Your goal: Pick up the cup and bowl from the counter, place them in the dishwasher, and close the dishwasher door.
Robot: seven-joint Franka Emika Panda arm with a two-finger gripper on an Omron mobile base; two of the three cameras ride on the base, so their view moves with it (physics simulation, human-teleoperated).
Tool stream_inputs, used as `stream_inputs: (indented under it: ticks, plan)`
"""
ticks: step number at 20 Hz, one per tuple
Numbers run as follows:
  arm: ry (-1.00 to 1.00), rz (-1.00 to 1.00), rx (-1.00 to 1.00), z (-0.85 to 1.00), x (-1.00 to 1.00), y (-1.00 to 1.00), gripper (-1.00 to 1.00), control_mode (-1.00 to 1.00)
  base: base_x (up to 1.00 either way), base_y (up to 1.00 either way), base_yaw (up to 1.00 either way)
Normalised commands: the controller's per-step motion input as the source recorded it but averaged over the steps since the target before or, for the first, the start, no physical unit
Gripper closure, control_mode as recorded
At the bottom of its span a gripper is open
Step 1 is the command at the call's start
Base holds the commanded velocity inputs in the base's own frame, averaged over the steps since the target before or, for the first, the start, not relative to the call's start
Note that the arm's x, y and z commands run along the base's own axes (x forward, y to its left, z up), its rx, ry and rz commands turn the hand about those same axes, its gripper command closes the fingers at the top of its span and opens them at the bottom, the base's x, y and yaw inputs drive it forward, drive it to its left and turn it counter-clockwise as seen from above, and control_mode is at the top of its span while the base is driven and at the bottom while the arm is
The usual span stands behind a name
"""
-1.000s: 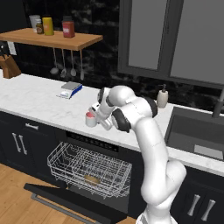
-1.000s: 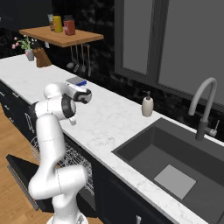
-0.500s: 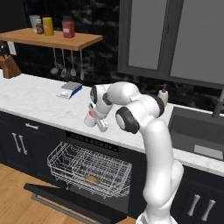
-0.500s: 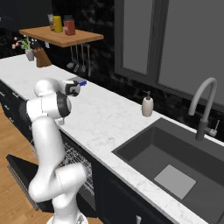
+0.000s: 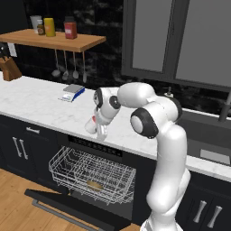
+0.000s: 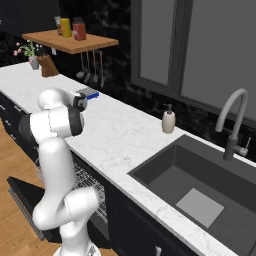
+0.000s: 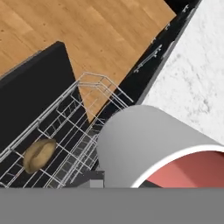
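My gripper (image 5: pixel 100 131) is shut on the cup (image 5: pixel 91 126), a small white cup with a red inside, and holds it tilted just above the front edge of the counter (image 5: pixel 40 106). In the hand view the cup (image 7: pixel 148 144) looms large and hides all but one fingertip. Below it the dishwasher stands open with its white wire rack (image 5: pixel 90 173) pulled out. The tan bowl (image 5: pixel 94 184) lies in the rack, also seen as the bowl (image 7: pixel 39 154) through the wires. The dark dishwasher door (image 5: pixel 76 210) hangs down flat near the floor.
A blue and white book (image 5: pixel 72 91) lies on the counter behind the hand. A knife block (image 5: pixel 9 67) stands at the far left under a wooden shelf (image 5: pixel 58 40) with jars. A soap dispenser (image 6: pixel 169 121), faucet (image 6: pixel 232 125) and sink (image 6: pixel 200 190) are to the right.
The gripper shut on the cup where it stood on the counter. The arm then swung it forward and left to the counter's front edge, tilting it over the open rack.
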Motion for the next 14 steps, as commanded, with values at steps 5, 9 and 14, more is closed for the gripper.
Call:
stream_inputs:
  ticks: [5,9,14]
  plan:
    - [0.33,-0.28,0.00,0.33,-0.51,0.87,1.00,-1.00,0.00,0.00,0.00]
    - [0.32,-0.42,0.00,0.23,-0.58,0.89,1.00,-1.00,0.00,0.00,0.00]
    - [0.35,-0.50,0.00,0.14,-0.45,0.75,1.00,-1.00,0.00,0.00,0.00]
